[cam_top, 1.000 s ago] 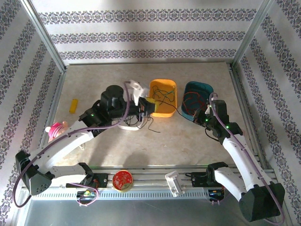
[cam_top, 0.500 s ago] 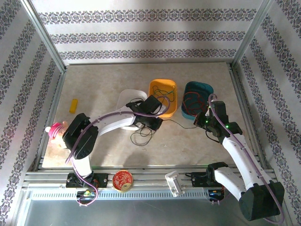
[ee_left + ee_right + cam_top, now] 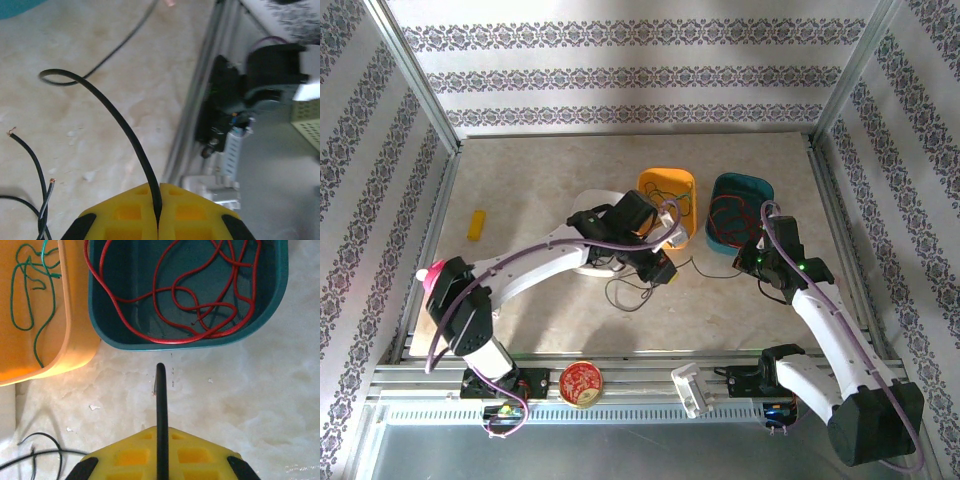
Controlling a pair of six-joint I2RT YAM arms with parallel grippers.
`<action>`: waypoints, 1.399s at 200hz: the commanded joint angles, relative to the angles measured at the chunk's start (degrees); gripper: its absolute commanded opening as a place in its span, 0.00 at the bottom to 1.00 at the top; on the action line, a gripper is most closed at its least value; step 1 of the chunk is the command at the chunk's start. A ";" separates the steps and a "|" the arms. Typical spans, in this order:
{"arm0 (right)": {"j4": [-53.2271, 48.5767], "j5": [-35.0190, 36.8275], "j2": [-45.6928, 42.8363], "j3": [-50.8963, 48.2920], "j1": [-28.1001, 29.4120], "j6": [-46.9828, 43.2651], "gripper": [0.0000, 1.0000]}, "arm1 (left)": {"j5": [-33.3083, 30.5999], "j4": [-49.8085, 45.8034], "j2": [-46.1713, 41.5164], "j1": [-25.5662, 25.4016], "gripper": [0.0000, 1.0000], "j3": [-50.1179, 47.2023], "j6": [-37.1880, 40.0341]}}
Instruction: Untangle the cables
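A rectangular orange plastic tub [image 3: 665,177] sits on the beige marbled table [image 3: 530,165]. A teal tub [image 3: 741,181] stands just beside it, a white tub [image 3: 590,204] on its other side, and a small yellow block [image 3: 476,224] well beyond that.

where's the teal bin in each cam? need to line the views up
Top external: teal bin right of centre, beside the orange bin, red cables inside.
Right wrist: top centre, just beyond the right hand, red cables coiled in it.
Left wrist: teal sliver in the top-left corner, probably its wall.
Shared landmark: black cable, clamped in the right hand and in the left hand.
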 commanded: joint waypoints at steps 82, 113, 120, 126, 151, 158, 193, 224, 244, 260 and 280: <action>-0.43 0.75 -1.37 1.45 -0.81 -1.48 0.00 | 22.86 65.21 -12.25 9.19 0.00 -14.39 -34.19; -0.19 0.06 -1.59 2.24 -0.80 -2.07 0.00 | 23.01 70.04 -12.10 9.40 0.00 -10.18 -36.36; -0.17 0.03 -1.63 2.44 -0.81 -2.12 0.00 | 22.54 72.35 -12.43 9.53 0.00 -10.00 -37.01; -0.17 -0.24 -1.72 2.62 -0.80 -2.29 0.00 | 21.83 72.86 -12.74 9.67 0.00 -9.58 -36.97; 0.89 -2.78 -2.32 3.02 -0.80 -3.40 0.00 | 15.16 66.37 -14.49 10.00 0.00 -8.25 -31.84; 1.71 -4.29 -2.43 2.99 -0.73 -3.68 0.00 | 10.09 60.79 -15.34 10.15 0.00 -7.97 -28.58; 8.79 -9.27 -0.99 2.38 3.99 0.23 0.00 | -18.51 41.11 -18.08 10.86 0.00 -8.38 -20.72; 14.45 -3.84 6.95 6.13 14.73 2.15 0.00 | -28.62 38.38 -19.40 13.97 0.00 -12.29 -23.33; 16.48 -2.79 14.82 11.18 19.14 2.28 0.00 | -32.79 36.96 -19.38 15.98 0.00 -14.16 -24.44; 16.98 -2.18 21.26 16.47 21.81 1.60 0.00 | -35.15 35.90 -18.46 18.51 0.00 -15.84 -25.64; 15.59 -1.81 29.67 24.01 24.72 0.54 0.00 | -33.72 35.30 -15.41 22.98 0.00 -18.19 -28.86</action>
